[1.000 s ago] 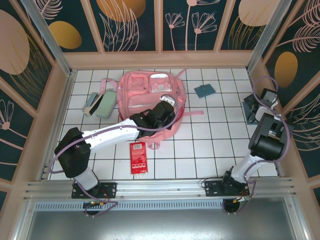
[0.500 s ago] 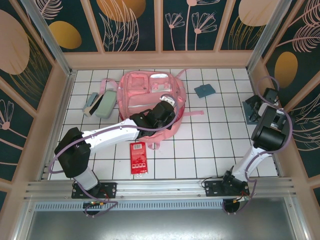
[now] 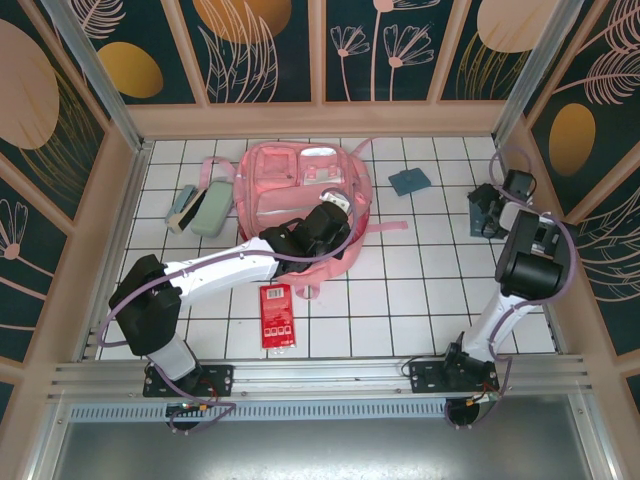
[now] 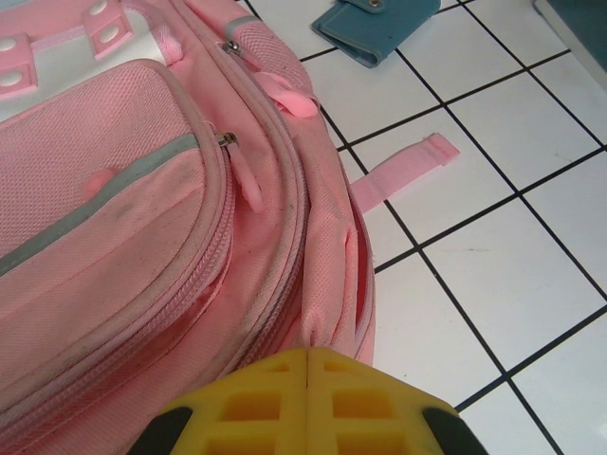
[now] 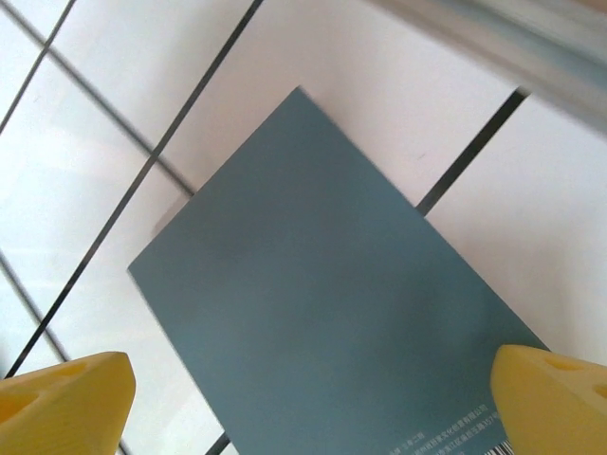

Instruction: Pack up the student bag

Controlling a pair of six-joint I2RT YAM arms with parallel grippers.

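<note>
Pink fabric bag [image 3: 290, 180]: lies flat on the white-tiled table [image 3: 420, 290], front pockets up, its side edge directly under and ahead of the left fingers [image 4: 308, 403]. Left fingers: yellow, pressed together with no gap showing; the bag's side seam rises to a peak right at their tips and looks pinched between them. Pink strap [image 4: 403, 171]: flat on the tiles, ahead and to the right of the left fingers. Blue wallet [image 4: 375, 28]: farther ahead and right, apart from the bag. Right fingers [image 5: 555, 393]: yellow, spread wide, holding nothing. Grey-blue book [image 5: 322, 313]: flat on the tiles, between and ahead of the right fingers, near a metal rail [image 5: 512, 38]. Mint case [image 3: 209, 213]: on the bag's far side from the left fingers, just beside the bag. Red packet [image 3: 277, 317]: behind the left fingers, near the left arm [image 3: 220, 268], apart from the bag.
</note>
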